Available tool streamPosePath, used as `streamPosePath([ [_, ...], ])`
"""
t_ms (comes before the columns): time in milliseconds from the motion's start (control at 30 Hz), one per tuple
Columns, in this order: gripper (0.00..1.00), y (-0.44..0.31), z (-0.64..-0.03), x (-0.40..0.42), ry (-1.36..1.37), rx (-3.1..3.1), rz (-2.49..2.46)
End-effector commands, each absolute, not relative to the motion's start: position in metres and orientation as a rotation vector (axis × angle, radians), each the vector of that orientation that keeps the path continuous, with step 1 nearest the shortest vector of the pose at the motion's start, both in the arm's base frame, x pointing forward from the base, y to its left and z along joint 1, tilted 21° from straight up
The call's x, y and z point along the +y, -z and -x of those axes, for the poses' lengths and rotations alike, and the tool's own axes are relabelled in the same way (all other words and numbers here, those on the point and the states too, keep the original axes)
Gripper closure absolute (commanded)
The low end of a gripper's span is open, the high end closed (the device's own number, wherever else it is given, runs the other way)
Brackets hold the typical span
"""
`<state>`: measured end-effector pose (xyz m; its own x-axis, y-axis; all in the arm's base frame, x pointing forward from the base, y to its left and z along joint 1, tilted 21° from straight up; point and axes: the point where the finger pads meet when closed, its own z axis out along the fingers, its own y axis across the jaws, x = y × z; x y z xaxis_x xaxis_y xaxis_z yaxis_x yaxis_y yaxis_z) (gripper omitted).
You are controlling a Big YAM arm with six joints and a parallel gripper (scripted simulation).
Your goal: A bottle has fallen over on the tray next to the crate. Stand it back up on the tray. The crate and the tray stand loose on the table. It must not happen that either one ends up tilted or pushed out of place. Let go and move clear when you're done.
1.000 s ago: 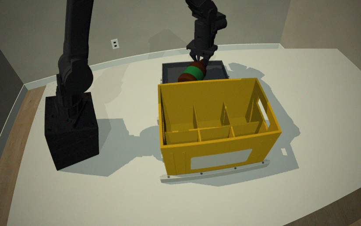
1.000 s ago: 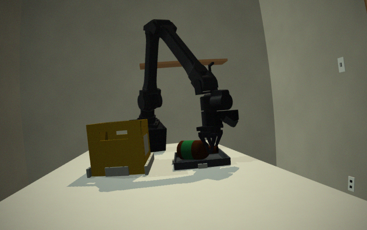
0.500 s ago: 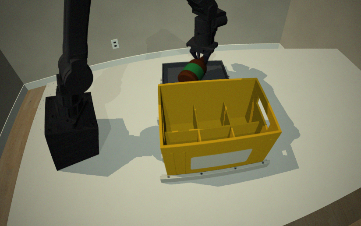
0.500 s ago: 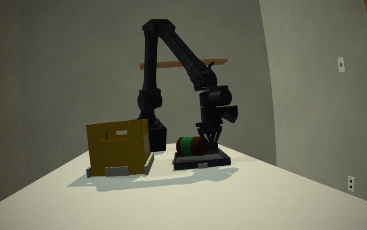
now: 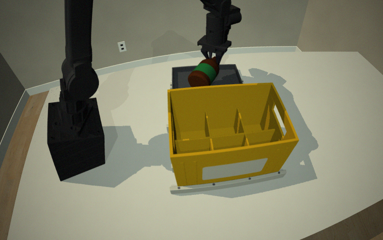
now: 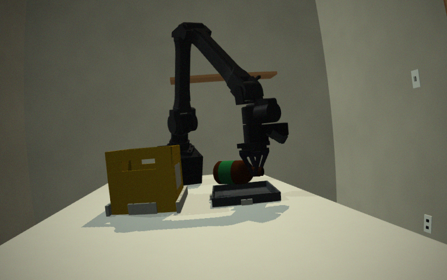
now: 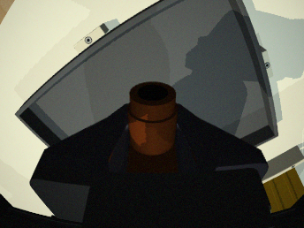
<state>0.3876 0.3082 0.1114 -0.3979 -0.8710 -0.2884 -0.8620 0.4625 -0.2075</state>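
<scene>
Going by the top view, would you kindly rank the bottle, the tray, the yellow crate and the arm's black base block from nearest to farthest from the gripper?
1. Bottle: its neck is clamped in the gripper.
2. Tray: directly beneath the gripper.
3. Yellow crate: beside the tray, toward the camera.
4. Black base block: far left of the table.

Dim, hard shadows, fisheye-warped edges

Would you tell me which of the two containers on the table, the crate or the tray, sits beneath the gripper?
The dark grey tray, low and shallow; the gripper holds the bottle by its neck above it. The tall yellow crate stands beside it.
</scene>
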Motion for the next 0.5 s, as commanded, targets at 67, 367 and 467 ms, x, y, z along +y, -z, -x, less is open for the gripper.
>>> streamPosePath([
  [67,1.00,-0.156,-0.394,0.323,0.021,2.307,1.424],
  [367,1.00,-0.171,-0.389,0.320,0.020,2.306,1.424],
  [467,1.00,-0.177,-0.387,0.319,0.020,2.306,1.423],
])
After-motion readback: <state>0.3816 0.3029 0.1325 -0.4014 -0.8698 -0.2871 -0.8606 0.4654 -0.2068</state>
